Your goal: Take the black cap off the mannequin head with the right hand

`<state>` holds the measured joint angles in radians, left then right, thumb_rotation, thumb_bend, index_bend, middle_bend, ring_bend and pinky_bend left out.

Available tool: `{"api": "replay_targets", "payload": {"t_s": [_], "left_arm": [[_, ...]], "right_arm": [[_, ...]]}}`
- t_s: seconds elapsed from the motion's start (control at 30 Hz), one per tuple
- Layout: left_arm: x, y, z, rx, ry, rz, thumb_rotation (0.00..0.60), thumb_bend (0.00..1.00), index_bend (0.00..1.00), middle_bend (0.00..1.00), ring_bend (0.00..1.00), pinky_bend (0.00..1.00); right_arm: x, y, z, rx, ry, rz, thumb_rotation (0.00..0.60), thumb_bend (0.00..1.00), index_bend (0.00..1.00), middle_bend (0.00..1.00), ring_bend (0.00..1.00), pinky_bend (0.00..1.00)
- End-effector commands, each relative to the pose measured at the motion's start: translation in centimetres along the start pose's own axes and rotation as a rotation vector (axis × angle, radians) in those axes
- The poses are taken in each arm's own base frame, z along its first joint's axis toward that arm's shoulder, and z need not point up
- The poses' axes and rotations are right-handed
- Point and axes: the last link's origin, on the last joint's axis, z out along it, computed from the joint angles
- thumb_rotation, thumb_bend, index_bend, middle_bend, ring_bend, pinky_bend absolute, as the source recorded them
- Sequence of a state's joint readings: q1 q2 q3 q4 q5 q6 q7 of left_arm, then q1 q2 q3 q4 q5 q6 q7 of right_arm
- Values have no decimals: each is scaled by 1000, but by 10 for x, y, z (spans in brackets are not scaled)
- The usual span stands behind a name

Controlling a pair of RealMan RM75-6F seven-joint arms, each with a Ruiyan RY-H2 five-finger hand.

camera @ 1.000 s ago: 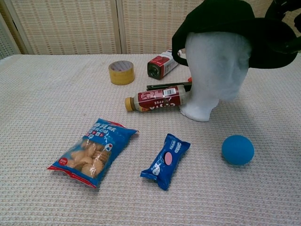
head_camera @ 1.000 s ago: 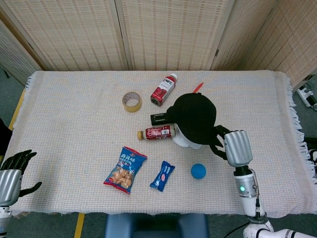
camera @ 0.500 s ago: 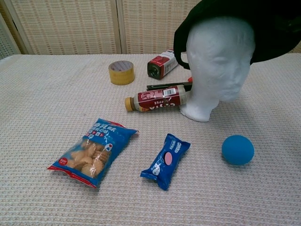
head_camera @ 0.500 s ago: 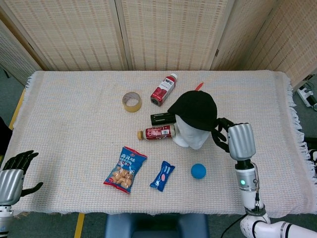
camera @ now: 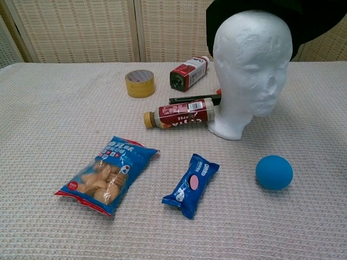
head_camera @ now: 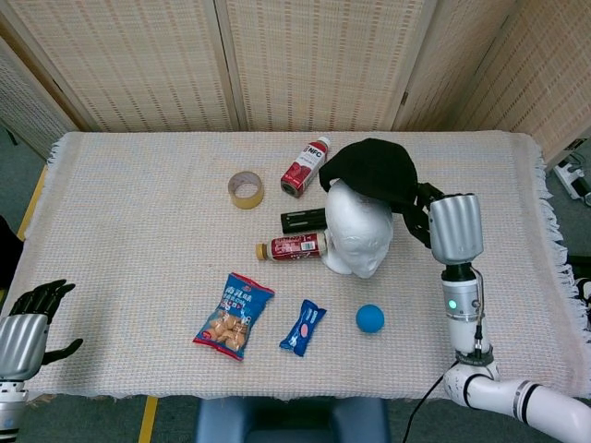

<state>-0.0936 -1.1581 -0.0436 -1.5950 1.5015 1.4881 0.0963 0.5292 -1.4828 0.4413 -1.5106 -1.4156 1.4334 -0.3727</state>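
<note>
The black cap [head_camera: 374, 170] hangs above and slightly behind the white mannequin head [head_camera: 359, 227], lifted clear of its crown. My right hand [head_camera: 430, 220] holds the cap by its right edge, fingers dark against the fabric. In the chest view the mannequin head [camera: 250, 70] stands bare and upright, and the cap [camera: 303, 20] fills the top right corner; the right hand itself is out of that frame. My left hand [head_camera: 33, 318] sits at the table's near left corner, holding nothing, fingers apart.
A brown bottle [head_camera: 295, 247] and a black object [head_camera: 301, 220] lie against the mannequin's left. A red bottle [head_camera: 305, 167], tape roll [head_camera: 246, 189], snack bag [head_camera: 235, 315], blue packet [head_camera: 303, 327] and blue ball [head_camera: 369, 318] are spread over the cloth.
The right hand has risen and moved back, carrying the cap up off the mannequin head, whose face and crown now show. The left hand stays put.
</note>
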Motion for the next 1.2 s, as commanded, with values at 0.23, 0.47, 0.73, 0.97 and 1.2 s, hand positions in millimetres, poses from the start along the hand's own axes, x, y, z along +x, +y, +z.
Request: {"api": "replay_targets", "payload": {"t_s": [0.23, 0.47, 0.73, 0.97, 1.2], "left_arm": [[-1, 1, -1, -3, -2, 1, 600, 83, 212, 183, 173, 227], [-2, 4, 1, -8, -3, 0, 600, 82, 211, 184, 173, 227], [1, 8, 1, -21, 7, 2, 600, 84, 211, 183, 173, 227], [4, 10, -2, -20, 12, -4, 600, 83, 210, 183, 173, 227], [5, 11, -3, -23, 13, -7, 600, 85, 208, 183, 173, 227]], "right_arm": [[-4, 19, 29, -24, -6, -72, 600, 602, 759, 741, 992, 1000], [20, 63, -7, -42, -61, -83, 600, 601, 758, 741, 991, 1000], [35, 95, -62, -8, -229, -92, 600, 602, 755, 742, 992, 1000], [11, 104, -89, 53, -407, -100, 600, 602, 739, 742, 992, 1000], [-34, 103, -89, 102, -494, -179, 600, 513, 650, 703, 878, 1000]]}}
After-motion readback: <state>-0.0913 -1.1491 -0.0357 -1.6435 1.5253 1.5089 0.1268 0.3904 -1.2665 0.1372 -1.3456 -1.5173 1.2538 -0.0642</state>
